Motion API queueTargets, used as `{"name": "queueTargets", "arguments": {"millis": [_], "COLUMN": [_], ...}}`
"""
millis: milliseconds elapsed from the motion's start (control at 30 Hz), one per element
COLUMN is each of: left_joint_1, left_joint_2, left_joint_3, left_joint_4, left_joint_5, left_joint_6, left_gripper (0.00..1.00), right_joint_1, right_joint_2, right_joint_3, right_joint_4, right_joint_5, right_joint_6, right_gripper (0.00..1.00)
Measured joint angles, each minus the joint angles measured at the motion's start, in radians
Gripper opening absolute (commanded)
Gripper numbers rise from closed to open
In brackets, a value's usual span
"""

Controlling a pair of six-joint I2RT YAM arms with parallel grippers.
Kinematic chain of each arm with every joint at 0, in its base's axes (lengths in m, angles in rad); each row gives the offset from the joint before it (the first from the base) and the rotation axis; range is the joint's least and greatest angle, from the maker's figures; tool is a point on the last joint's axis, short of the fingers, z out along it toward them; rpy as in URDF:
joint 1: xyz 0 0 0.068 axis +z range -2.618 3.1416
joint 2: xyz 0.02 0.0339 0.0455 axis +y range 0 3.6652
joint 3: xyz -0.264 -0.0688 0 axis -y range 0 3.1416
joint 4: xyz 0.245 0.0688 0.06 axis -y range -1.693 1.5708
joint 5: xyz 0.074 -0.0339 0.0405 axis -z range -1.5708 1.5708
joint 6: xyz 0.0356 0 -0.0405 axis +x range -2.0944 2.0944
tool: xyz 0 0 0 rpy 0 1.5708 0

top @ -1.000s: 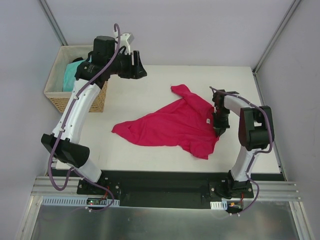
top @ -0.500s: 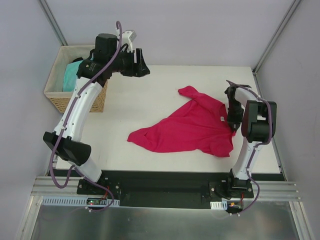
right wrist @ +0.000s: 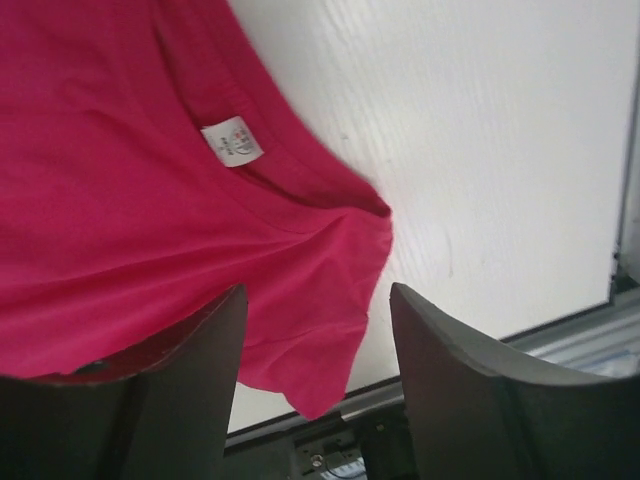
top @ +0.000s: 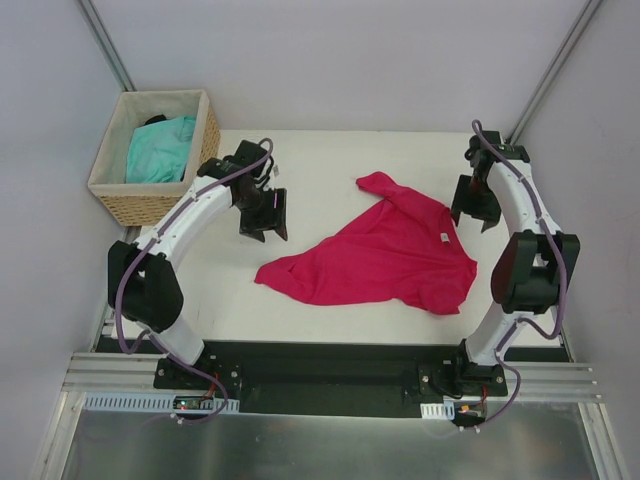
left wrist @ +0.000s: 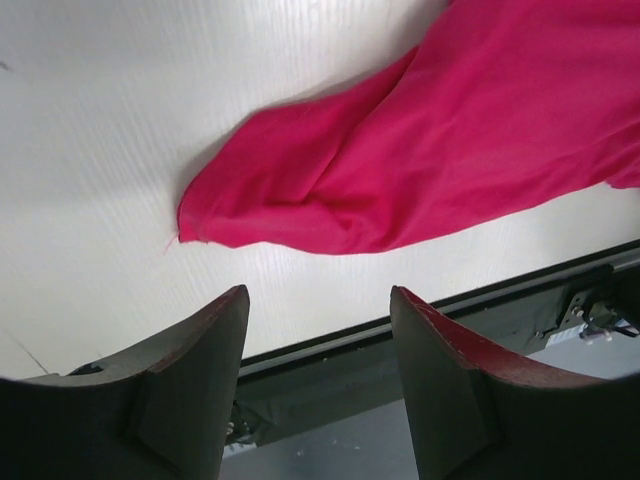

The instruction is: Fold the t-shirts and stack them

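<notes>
Since a second ago: the left arm has swung down from over the basket (top: pixel 150 208) to the table (top: pixel 320 160). The right arm dragged the pink shirt (top: pixel 385 255) rightward, let go and backed off toward the far right edge.

- Turquoise shirt (top: pixel 160 150): bunched in the basket.
- Left tool (top: pixel 268 215): jaws well apart, empty, just above the pink shirt's left tip. Nearer arm for that end.
- Pink shirt: right of table centre, rumpled, unfolded. Long axis runs left-right, white neck label (top: pixel 441 236) near the right end.
- Right tool (top: pixel 478 208): jaws apart, empty, just beside the collar end.
</notes>
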Motion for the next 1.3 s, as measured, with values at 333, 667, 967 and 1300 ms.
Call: {"name": "queueTargets", "arguments": {"millis": [333,667,967,1300], "left_joint_1": [-0.006,-0.026,-0.026,-0.026], "left_joint_2": [-0.090,0.067,0.083,0.091], "left_joint_3": [-0.188,-0.168,0.032,0.401], "left_joint_4": [0.018,0.035,-0.033,-0.164], "left_joint_5": [-0.053,-0.054,-0.043,-0.035], "left_joint_6": [-0.061,-0.063,-0.042,0.008], "left_gripper": [0.57,0.56,0.56,0.57], "right_joint_1": [0.018,0.055,0.075,0.148], "right_joint_2": [-0.002,0.093,0.178,0.334], "right_joint_3": [-0.266,-0.232,-0.166,-0.050], "right_joint_4": [0.138,0.150,0.147,0.085], "right_joint_5": [-0.321,-0.470,-0.489,-0.429], "right_joint_6": [-0.010,-0.049,-0.047,-0.040], "right_gripper": [0.56,0.20,0.01,0.01]}}
